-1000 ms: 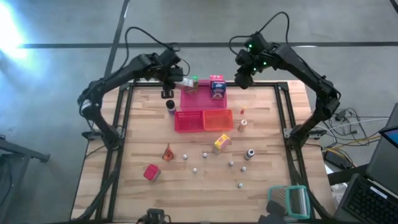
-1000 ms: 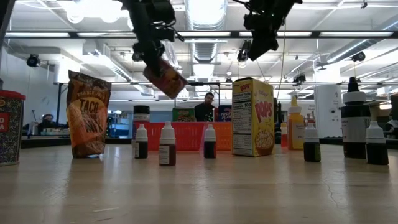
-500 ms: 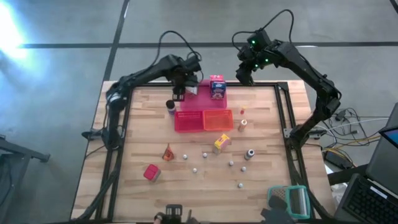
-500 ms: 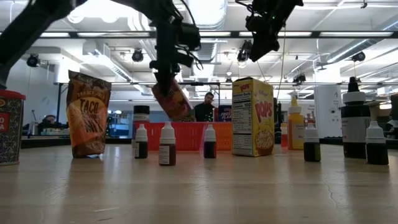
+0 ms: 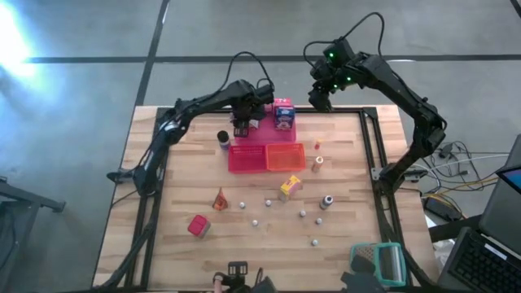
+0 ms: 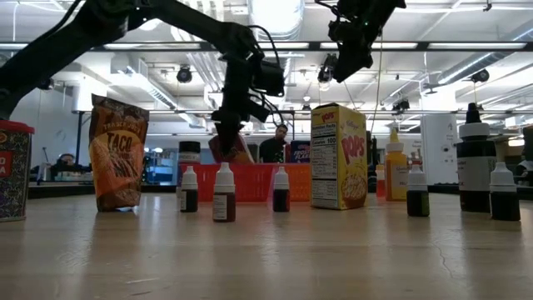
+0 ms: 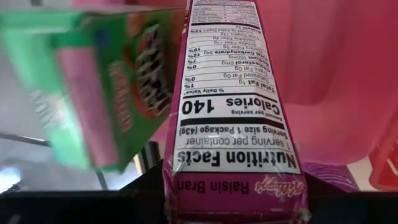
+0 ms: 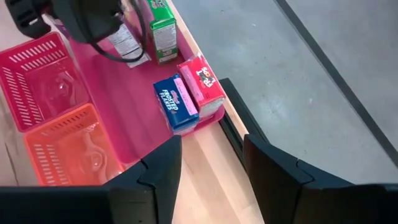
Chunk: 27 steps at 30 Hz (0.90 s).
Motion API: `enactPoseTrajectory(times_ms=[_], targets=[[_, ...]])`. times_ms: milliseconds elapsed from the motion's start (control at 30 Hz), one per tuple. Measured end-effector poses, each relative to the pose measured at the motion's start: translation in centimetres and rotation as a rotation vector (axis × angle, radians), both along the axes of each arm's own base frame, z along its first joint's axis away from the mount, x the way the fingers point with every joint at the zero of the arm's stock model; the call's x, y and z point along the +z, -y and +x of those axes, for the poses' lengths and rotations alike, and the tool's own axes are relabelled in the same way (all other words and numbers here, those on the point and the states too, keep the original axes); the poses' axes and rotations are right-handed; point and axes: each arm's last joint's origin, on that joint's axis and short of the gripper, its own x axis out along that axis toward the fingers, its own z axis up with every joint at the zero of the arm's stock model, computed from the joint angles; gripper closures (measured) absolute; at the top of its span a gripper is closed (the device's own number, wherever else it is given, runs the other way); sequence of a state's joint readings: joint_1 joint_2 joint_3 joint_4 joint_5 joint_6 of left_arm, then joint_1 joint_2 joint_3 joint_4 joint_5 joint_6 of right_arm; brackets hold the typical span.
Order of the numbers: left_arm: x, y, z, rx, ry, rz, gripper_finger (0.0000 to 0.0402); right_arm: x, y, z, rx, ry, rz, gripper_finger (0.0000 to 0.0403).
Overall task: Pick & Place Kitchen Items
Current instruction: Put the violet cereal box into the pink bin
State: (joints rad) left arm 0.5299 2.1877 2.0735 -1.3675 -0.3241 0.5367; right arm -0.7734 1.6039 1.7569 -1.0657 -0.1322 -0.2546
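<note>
On the table [image 5: 179,171], going left to right, a red canister [image 5: 198,225] is standing near the front left, with an orange taco pouch [image 5: 220,198] standing just behind it. A dark jar [image 5: 223,140] is standing beside the red basket [image 5: 247,158].

The left gripper [image 5: 242,124] is reaching over the pink tray [image 5: 267,130] at the table's far edge. Its jaws are closed on a pink Raisin Bran carton [image 7: 231,118], gripping it by the end nearest the wrist; the carton is tilting down toward the tray floor. A green carton [image 7: 93,81] is standing just beside it on the tray.

Farther right on the tray, a blue carton [image 8: 175,102] and a pink-red carton [image 8: 202,85] are standing touching each other at the tray's corner. An orange basket [image 5: 285,155] is sitting against the red one. In front of it a yellow carton [image 5: 289,187] is standing upright, with small pale bottles [image 5: 269,202] scattered around.

The right gripper [image 5: 320,102] is hovering above the table's far edge, just right of the tray, its jaws partly open and holding nothing. A teal mesh frame [image 5: 378,262] is lying at the front right corner.
</note>
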Motion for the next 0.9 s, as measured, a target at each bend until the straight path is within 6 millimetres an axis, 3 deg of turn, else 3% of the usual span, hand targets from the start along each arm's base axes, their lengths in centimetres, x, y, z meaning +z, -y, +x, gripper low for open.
enactPoseTrajectory(times_ms=[567,900], targets=[[-1.07,-0.32,0.75,-0.003,-0.001,0.031,0.026,-0.33,-0.03,0.02,0.004,-0.007,0.013,0.0276],[-0.96,-0.01,0.88,-0.042,-0.009,0.029,0.0205,-0.36,-0.03,0.04,0.005,-0.007,0.015,0.0259]])
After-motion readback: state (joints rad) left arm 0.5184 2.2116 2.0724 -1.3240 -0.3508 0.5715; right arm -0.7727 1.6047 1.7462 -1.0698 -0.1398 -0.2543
